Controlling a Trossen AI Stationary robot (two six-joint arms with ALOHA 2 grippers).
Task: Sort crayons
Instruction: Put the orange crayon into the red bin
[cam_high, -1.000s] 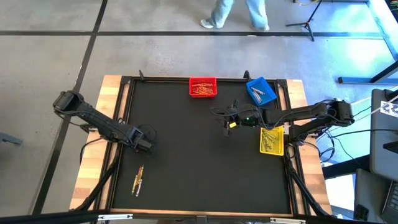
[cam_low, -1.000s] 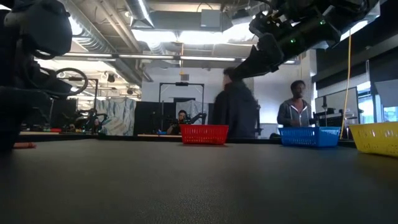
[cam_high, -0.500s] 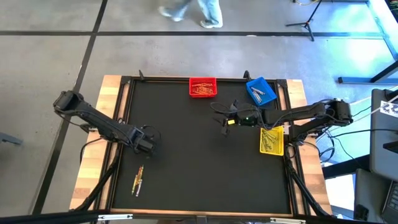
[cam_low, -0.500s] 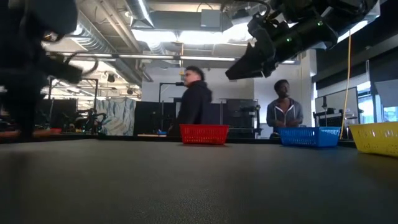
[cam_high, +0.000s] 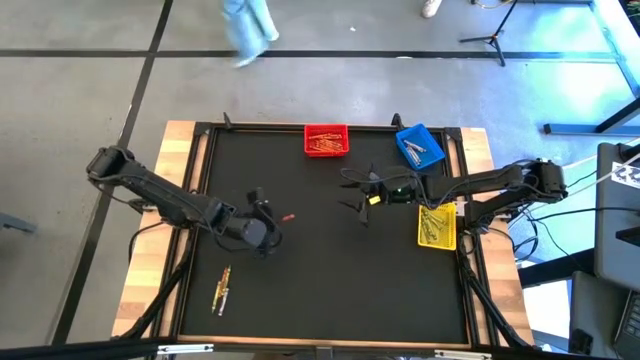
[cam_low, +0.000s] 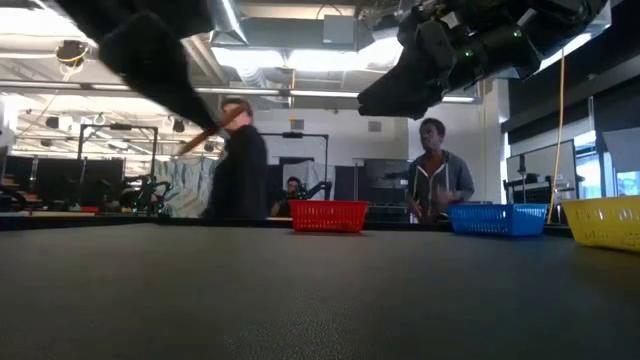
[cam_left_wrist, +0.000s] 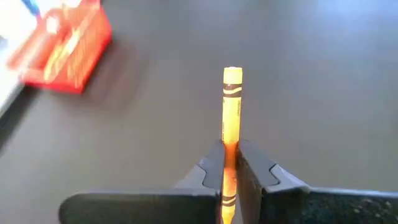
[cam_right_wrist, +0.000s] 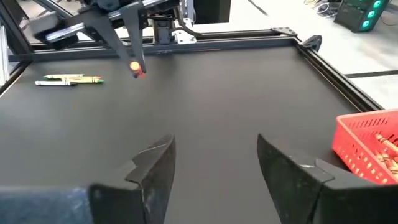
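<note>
Gripping an orange crayon (cam_left_wrist: 231, 118) by its end, the left gripper (cam_left_wrist: 230, 163) could let it slip; the right gripper (cam_right_wrist: 214, 168) gapes empty.

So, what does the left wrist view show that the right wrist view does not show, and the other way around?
Only the left wrist view shows the label of the orange crayon and the left gripper shut on it.

Only the right wrist view shows the open right gripper, a few loose crayons lying on the table, and the frame rail at its edge.

Both show the held crayon, the red bin with crayons inside, and the dark table.
</note>
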